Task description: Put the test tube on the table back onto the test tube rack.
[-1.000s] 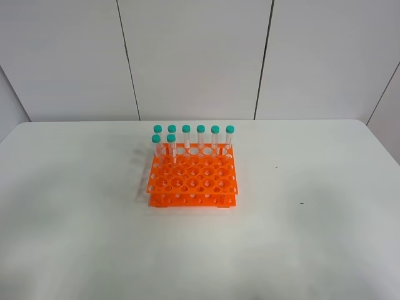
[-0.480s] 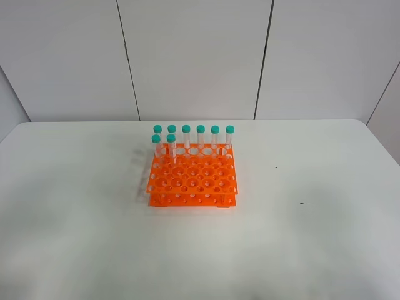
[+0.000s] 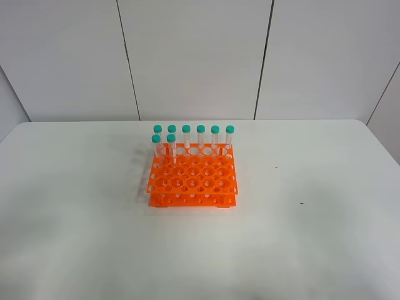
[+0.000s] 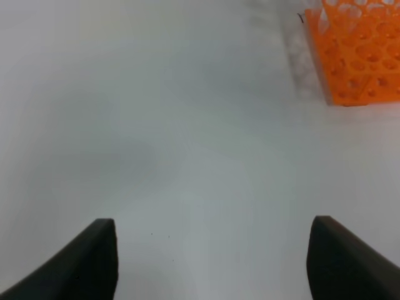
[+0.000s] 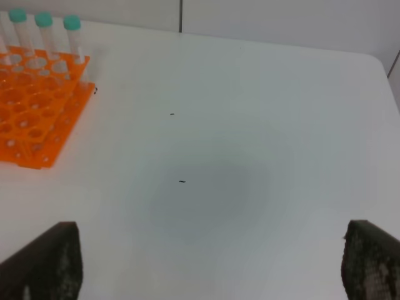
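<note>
The orange test tube rack stands in the middle of the white table. Several teal-capped test tubes stand upright in its back rows; two are in the second row at the left. No tube lies on the table in any view. Neither gripper shows in the exterior view. My left gripper is open and empty over bare table, with the rack ahead of it to one side. My right gripper is open and empty, with the rack and three tubes off to its side.
White wall panels rise behind the table's back edge. Two small dark specks mark the table right of the rack. The table's rounded far right corner shows in the right wrist view.
</note>
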{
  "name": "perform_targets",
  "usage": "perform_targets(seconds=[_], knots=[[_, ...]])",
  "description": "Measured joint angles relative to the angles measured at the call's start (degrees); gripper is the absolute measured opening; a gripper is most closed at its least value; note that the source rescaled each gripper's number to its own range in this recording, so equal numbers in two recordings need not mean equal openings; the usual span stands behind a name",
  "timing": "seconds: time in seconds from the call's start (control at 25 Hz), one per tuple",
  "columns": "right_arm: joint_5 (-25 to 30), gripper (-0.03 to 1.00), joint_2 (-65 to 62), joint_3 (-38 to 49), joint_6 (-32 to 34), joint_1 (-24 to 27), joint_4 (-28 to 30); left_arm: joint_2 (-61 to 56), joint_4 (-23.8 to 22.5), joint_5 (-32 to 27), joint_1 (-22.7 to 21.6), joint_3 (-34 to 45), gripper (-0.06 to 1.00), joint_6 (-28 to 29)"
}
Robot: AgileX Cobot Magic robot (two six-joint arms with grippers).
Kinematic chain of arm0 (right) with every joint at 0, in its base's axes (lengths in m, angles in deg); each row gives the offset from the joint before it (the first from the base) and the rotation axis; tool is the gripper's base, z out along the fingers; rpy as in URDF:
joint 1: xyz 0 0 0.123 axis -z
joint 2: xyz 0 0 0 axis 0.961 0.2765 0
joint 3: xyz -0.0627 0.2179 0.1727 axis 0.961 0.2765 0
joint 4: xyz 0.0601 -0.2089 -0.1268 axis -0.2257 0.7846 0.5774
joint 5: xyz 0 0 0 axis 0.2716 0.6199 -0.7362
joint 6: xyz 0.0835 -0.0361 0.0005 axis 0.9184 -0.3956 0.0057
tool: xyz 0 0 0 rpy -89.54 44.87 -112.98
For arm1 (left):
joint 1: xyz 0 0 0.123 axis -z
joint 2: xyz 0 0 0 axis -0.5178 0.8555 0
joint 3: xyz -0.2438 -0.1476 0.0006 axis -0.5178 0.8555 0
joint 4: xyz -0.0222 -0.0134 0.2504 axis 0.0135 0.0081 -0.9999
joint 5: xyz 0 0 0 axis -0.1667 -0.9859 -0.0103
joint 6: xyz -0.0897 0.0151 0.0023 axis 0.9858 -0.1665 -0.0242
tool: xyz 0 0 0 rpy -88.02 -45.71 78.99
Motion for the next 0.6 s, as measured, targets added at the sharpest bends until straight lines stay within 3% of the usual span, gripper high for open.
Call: perform_targets(seconds=[0.6], knots=[[0.0,0.91,0.0,0.0,0.0,0.0,0.0,0.0,0.0,0.0,-1.3,0.0,1.0,0.0]])
